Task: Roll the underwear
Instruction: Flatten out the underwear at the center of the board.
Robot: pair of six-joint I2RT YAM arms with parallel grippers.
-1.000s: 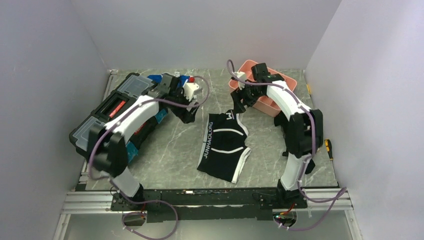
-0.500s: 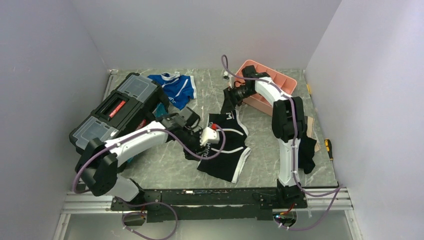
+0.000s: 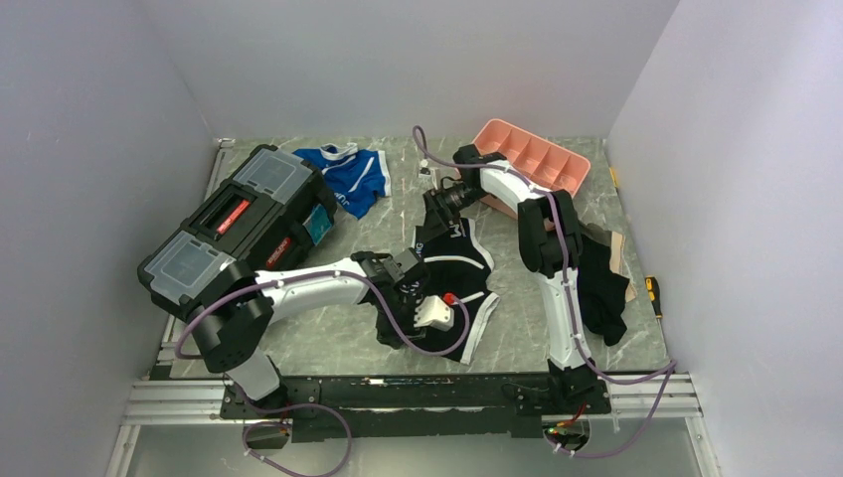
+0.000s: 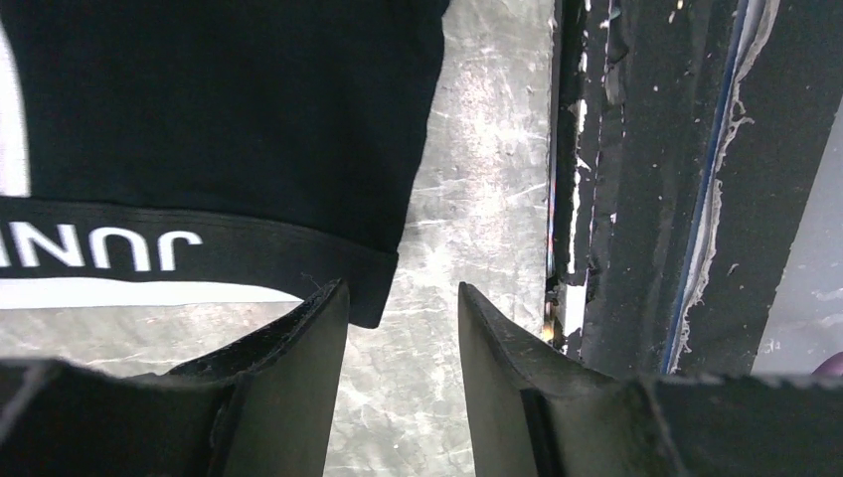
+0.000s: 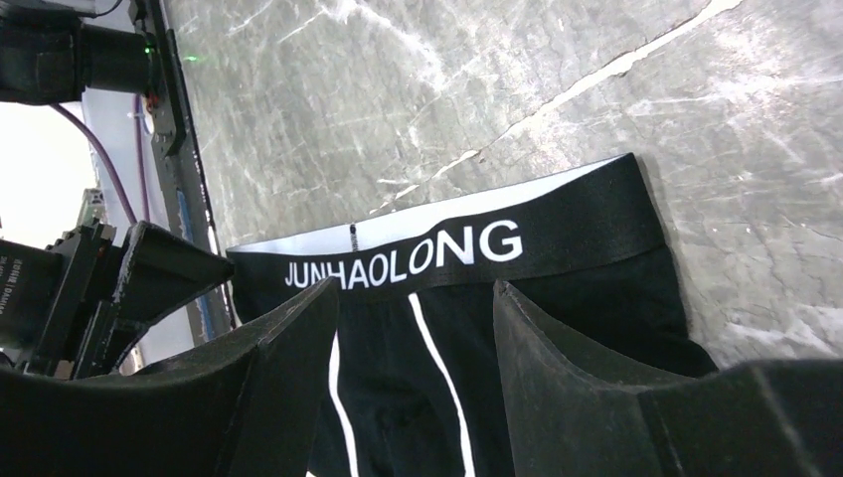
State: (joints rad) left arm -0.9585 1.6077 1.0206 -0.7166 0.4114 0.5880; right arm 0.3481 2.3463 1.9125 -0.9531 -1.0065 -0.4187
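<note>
**Underwear flat on worktop, both sets of jaws parted over it**

The underwear (image 3: pixel 465 268) lies spread out mid-worktop, black with white stripes. Its lettered waistband (image 5: pixel 447 250) reads JUNHAOLONG and runs along its left side. It sits between the two arms, nearer the front edge than the pink tray (image 3: pixel 537 159).

The left gripper (image 4: pixel 403 290) is low at the near-left corner of the underwear. Its jaws are parted to a middling gap. Bare marble worktop (image 4: pixel 477 199) and the tip of the waistband corner show between them, and nothing is gripped. The waistband corner sits right at the tip of one finger (image 4: pixel 298 338); whether it touches cannot be told. The black rail (image 4: pixel 636 179) along the front edge of the worktop is just beside it.

The right gripper (image 5: pixel 416 288) is over the far end of the underwear, pointing back toward the arm bases. Its jaws are apart, fairly wide, and black fabric with a white stripe fills the gap. The fabric looks flat there, not pinched, so there is no grip.

Other items on the worktop:
- A black toolbox (image 3: pixel 234 224) sits at the left, angled.
- Blue-and-white briefs (image 3: pixel 350 175) lie at the far side, beside the toolbox.
- A dark garment (image 3: pixel 602 288) is bunched at the right by the right arm, well apart from the underwear.
</note>
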